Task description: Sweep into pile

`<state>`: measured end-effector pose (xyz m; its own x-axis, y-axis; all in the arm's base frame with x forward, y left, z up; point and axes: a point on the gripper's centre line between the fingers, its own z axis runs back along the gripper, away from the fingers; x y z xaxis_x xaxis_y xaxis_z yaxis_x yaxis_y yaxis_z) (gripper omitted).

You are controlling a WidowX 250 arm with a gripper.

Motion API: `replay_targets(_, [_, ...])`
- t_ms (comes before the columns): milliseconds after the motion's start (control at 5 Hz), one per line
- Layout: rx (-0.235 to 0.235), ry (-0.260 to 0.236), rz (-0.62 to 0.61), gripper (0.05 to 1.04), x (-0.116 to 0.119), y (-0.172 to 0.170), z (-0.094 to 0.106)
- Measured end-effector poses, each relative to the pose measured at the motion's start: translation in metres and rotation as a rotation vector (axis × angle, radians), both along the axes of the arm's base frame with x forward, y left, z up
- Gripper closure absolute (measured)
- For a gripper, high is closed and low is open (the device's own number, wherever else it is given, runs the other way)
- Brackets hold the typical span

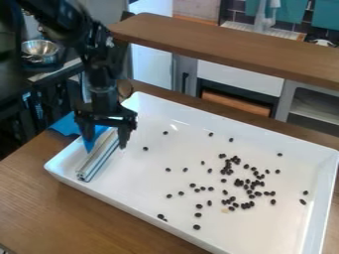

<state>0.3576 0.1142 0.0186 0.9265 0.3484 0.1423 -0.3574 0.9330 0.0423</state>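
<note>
My gripper (pixel 106 130) hangs over the left end of the white tray (pixel 139 191), its two fingers spread wide apart. Below and between them lies a long, pale metallic bar (pixel 98 158), slanting toward the tray's near left edge. Something blue (pixel 94 140) shows beside the bar under the gripper, and more blue material (pixel 65 125) is at the tray's outer left edge. I cannot tell whether these blue parts join the bar. Many dark beans (pixel 248 187) are scattered over the middle and right of the tray, densest right of centre, with stray ones farther left.
The tray stands on a brown wooden counter (pixel 73 218). A raised wooden shelf (pixel 225 47) runs behind it. At the upper left a metal bowl (pixel 39 48) stands beyond the arm. One pale bean (pixel 225 210) lies near the dark ones.
</note>
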Motion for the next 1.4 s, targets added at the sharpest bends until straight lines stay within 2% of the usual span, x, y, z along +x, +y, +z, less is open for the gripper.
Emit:
replay_targets(400, [-0.002, 0.041, -0.05, 0.083, -0.013, -0.003, -0.011])
replay_targets(600, [0.012, 0.04, -0.058, 0.126, -0.015, -0.001, -0.014])
replay_targets(1000, [-0.017, 0.072, -0.059, 0.698, -0.021, -0.008, -0.016])
replay_targets(1200, [-0.025, 0.091, -0.051, 0.745, -0.022, -0.017, -0.017])
replay_targets(1400, [-0.031, 0.111, -0.054, 0.745, -0.02, -0.038, -0.017])
